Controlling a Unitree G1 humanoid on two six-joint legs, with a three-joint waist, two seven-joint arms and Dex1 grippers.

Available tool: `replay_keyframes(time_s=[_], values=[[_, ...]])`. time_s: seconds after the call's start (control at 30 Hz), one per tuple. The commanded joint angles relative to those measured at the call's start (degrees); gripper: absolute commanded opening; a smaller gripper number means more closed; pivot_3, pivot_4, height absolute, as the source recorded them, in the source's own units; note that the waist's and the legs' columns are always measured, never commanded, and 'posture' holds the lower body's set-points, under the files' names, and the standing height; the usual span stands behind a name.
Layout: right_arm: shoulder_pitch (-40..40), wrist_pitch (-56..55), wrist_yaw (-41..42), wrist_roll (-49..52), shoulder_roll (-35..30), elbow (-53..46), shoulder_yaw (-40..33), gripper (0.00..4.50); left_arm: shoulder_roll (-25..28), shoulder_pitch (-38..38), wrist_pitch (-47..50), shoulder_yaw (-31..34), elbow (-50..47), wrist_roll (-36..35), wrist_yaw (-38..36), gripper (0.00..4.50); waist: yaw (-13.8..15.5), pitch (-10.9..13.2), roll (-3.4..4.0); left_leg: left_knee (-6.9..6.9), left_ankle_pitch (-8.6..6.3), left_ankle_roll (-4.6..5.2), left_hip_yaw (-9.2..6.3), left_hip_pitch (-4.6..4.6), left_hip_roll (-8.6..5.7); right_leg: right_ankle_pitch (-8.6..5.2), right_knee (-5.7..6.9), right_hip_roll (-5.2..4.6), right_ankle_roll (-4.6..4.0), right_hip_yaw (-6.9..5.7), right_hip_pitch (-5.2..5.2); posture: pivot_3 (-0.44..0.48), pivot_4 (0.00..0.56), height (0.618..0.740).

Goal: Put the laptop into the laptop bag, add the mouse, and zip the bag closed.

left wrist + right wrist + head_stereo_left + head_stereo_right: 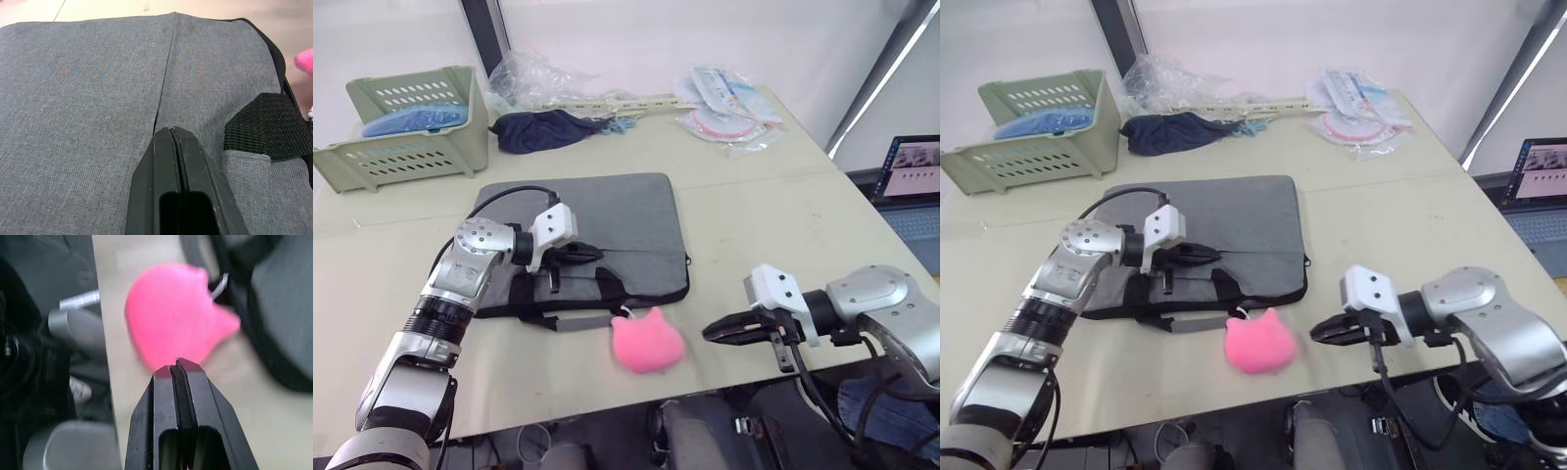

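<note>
Head views: the grey bag lies flat mid-table, black handles toward the robot. The left gripper rests over the bag's near half, just above the handles. The right gripper hovers near the table's front edge, pointing at a pink lump that lies just beside the bag's front edge; gripper and lump are apart. A green basket stands at the far left corner, a dark cloth beside it, and plastic packets at the far right.

Left wrist view: both fingers are pressed together, tips on or just above the grey fabric beside a seam; contact is not certain. Nothing is pinched between them.

Right wrist view: fingers clenched with nothing held, aimed at the lump, which is blurred.
</note>
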Motion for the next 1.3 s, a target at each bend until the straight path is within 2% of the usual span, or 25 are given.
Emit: replay_keyframes(time_s=[0.03,0.23,0.27,0.4,0.53,0.63,0.8,0.87,0.93,1.1,1.3], values=[[-2.05,-6.75,-1.09,-2.67,3.83,-1.99,3.74,1.33,1.00,3.09,1.99,-2.37,6.00,5.53,0.34,0.00,0.03,-0.03,0.04,0.00,0.00,0.00,0.00,0.00,0.00,-0.01,0.00,0.03,-0.01,-0.02,0.00,0.000,0.150,0.740],[-8.46,-8.46,-2.35,-9.14,12.34,3.04,15.36,4.30,0.91,2.76,2.32,-2.43,5.68,5.43,0.22,0.00,0.04,-0.05,0.07,0.00,0.01,-0.02,0.04,0.00,-0.01,-0.03,0.07,0.08,-0.06,-0.08,-0.02,0.000,0.150,0.740],[-9.01,-8.90,-2.50,-10.39,13.09,4.30,16.70,4.48,0.87,2.62,2.35,-2.45,5.65,5.42,0.24,0.00,0.11,-0.05,0.07,0.00,0.01,-0.01,0.04,-0.01,-0.02,-0.04,0.08,0.08,-0.07,-0.10,-0.04,0.000,0.150,0.740],[-10.13,-11.27,-2.11,-15.30,13.53,8.63,20.80,4.48,0.87,2.25,2.47,-2.40,5.56,5.34,0.13,0.00,0.23,-0.05,0.07,0.00,0.01,0.00,0.08,-0.03,-0.02,-0.06,0.08,0.08,-0.11,-0.23,-0.05,0.000,0.150,0.740],[-9.60,-12.61,-1.70,-17.86,12.47,11.59,21.31,4.48,1.20,2.37,2.89,-2.09,5.03,5.08,0.10,0.00,0.23,-0.05,0.07,0.00,0.01,0.00,0.11,-0.05,-0.02,-0.06,0.09,0.08,-0.11,-0.30,-0.08,0.000,0.150,0.740],[-8.64,-12.43,-0.32,-16.90,11.62,11.48,20.85,3.68,1.33,2.69,3.85,-1.54,4.10,4.25,-0.23,0.00,0.23,-0.05,0.07,0.00,0.01,0.00,0.10,-0.05,-0.01,-0.06,0.09,0.08,-0.11,-0.30,-0.09,0.000,0.150,0.740],[-7.66,-12.48,0.18,-16.38,11.11,11.08,20.83,1.34,0.74,1.32,5.02,2.03,0.84,-1.56,-4.88,0.00,0.17,-0.05,0.07,-0.01,-0.01,-0.01,0.11,-0.06,0.01,-0.07,0.08,0.08,-0.12,-0.30,-0.12,0.000,0.150,0.740],[-7.38,-12.34,0.30,-16.21,11.05,10.81,20.70,0.24,0.71,0.60,6.59,2.92,-0.38,-3.29,-6.75,0.00,0.46,-0.04,0.06,-0.01,-0.01,-0.01,0.11,-0.30,0.00,-0.07,0.10,0.09,-0.13,-0.33,-0.36,0.000,0.150,0.740],[-6.96,-12.13,0.62,-15.90,10.67,10.27,20.39,0.02,-0.31,-2.11,7.61,4.37,0.71,-4.63,-7.24,0.00,0.71,-0.02,0.00,0.00,0.00,-0.01,0.16,-0.43,-0.07,-0.07,0.17,0.10,-0.13,-0.44,-0.76,0.000,0.150,0.740],[-5.76,-10.76,2.19,-14.89,8.72,8.10,19.71,0.02,-4.35,-8.05,4.31,6.96,8.03,-3.52,-3.24,0.00,1.39,0.15,-0.26,0.03,-0.02,0.05,0.55,-0.68,-0.17,-0.03,0.09,0.10,-0.04,-0.69,-0.90,0.000,0.150,0.740],[-4.56,-10.50,2.50,-14.65,7.59,7.09,19.34,0.02,-6.81,-10.82,-0.19,8.00,15.89,-2.09,-2.05,0.00,2.18,0.20,-0.34,0.04,-0.10,0.21,0.44,-1.00,-0.21,0.04,-0.15,0.07,0.07,-0.85,-0.96,0.000,0.150,0.740]])
